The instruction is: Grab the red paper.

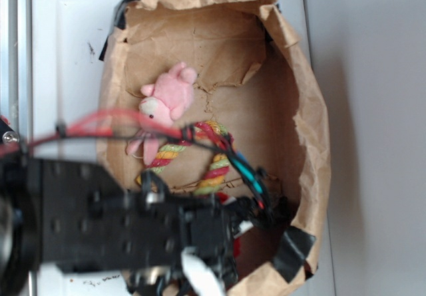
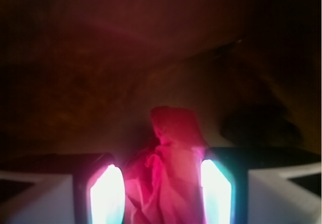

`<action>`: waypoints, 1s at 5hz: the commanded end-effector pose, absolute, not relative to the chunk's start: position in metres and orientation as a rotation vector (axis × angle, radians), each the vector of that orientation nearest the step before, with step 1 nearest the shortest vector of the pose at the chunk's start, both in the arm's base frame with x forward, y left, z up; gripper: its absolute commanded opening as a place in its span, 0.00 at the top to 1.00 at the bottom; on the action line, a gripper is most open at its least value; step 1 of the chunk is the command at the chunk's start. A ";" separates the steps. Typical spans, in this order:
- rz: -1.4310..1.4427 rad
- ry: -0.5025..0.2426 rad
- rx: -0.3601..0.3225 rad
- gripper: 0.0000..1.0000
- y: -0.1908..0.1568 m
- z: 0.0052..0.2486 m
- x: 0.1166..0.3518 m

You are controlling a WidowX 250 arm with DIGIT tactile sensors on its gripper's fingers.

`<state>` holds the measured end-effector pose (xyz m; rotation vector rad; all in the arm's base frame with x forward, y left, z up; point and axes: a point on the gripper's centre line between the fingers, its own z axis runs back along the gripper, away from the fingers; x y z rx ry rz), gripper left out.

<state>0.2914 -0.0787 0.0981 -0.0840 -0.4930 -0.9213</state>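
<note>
Two fingers (image 2: 106, 194) flank the red paper (image 2: 168, 168) in our wrist view; the wad stands between them, its long axis running away from the camera, its crumpled tip pointing toward the bag's far wall. We note the end effector (image 2: 161, 194) pinching the paper, both pads against its sides. From outside, the arm (image 1: 100, 223) reaches in from the left, low over the brown bag's (image 1: 306, 110) near end, hiding most of the paper. A pink plush (image 1: 170, 96) and striped rope (image 1: 216, 166) lie farther in, apart from it.
</note>
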 end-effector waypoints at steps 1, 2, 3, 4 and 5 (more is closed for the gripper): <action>-0.705 -0.585 0.034 1.00 -0.056 0.158 0.285; -0.502 -0.554 0.075 1.00 -0.066 0.173 0.272; -0.385 -0.505 0.074 1.00 -0.057 0.170 0.272; -0.278 -0.467 0.061 1.00 -0.072 0.189 0.267; -0.202 -0.457 0.035 1.00 -0.075 0.197 0.264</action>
